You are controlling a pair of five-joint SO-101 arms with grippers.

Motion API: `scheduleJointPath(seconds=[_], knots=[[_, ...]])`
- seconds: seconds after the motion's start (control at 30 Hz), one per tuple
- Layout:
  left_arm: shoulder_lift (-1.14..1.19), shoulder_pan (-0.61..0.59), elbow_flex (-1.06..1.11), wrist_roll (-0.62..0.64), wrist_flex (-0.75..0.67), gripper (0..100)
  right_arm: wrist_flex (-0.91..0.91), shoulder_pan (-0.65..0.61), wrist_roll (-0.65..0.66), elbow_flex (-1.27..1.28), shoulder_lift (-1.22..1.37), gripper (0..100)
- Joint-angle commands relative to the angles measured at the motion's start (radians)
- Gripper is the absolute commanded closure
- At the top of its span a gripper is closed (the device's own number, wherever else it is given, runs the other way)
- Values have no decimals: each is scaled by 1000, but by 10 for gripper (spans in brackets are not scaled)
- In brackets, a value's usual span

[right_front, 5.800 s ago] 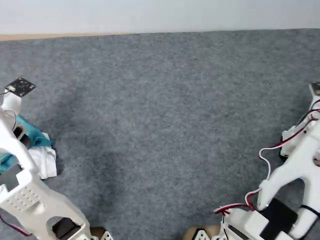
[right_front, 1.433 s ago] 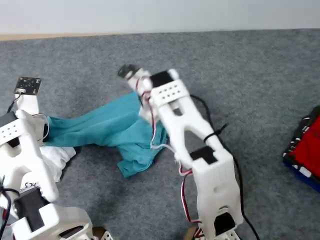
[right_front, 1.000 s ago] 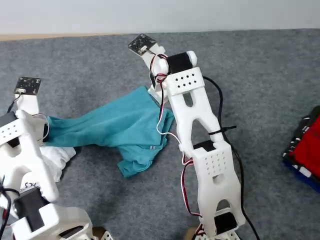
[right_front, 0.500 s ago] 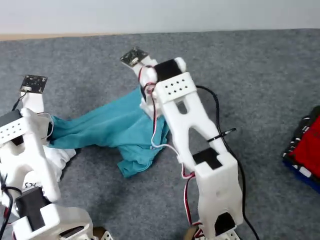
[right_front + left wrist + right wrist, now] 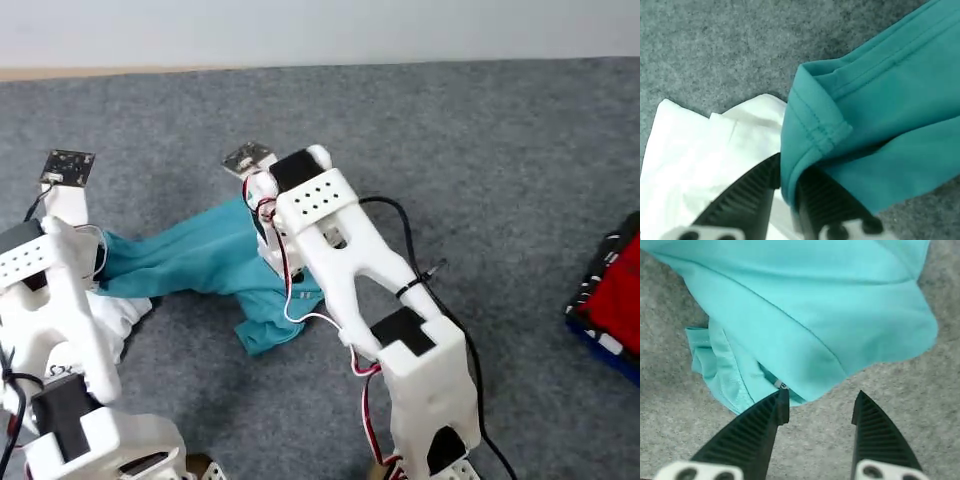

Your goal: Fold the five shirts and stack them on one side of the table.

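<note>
Presently gripped: the teal shirt (image 5: 195, 262), pinched at a stitched hem fold by the left gripper (image 5: 787, 176), whose jaws are clamped tight on the cloth.
Teal shirt, lie: stretched and rumpled across the grey table covering (image 5: 480, 160), with one end drawn up to the left gripper and the other end bunched beneath the right arm (image 5: 340, 250).
Right gripper (image 5: 821, 402): jaws apart, holding nothing. It hangs over the teal shirt's bunched end. One finger is over the shirt's edge beside a small tag (image 5: 783, 385); the other is over bare covering just beside the shirt.
White shirt (image 5: 700, 150): crumpled, touching the teal shirt and partly beneath its gripped end, directly under the left gripper.
Red and dark item (image 5: 612, 300): well apart from the teal shirt, on the far side of the right arm from it; its kind cannot be told.
Obstruction: in the high view the right arm crosses above the teal shirt and hides part of its bunched end. The left arm (image 5: 50, 300) covers part of the white shirt next to the teal shirt.
</note>
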Motion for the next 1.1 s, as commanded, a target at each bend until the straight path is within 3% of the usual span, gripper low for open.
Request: scheduleJointPath(seconds=[0.0, 0.37, 0.6, 1.07], knots=[[-12, 6, -4, 9, 0, 994, 41, -15, -18, -3, 21, 783], [-12, 6, 24, 9, -5, 994, -39, -12, -18, -5, 125, 785], [-12, 6, 27, 9, -8, 994, -62, -8, -9, -35, 124, 972], [-23, 8, 19, 8, -8, 994, 44, 122, 209, -310, 74, 987]])
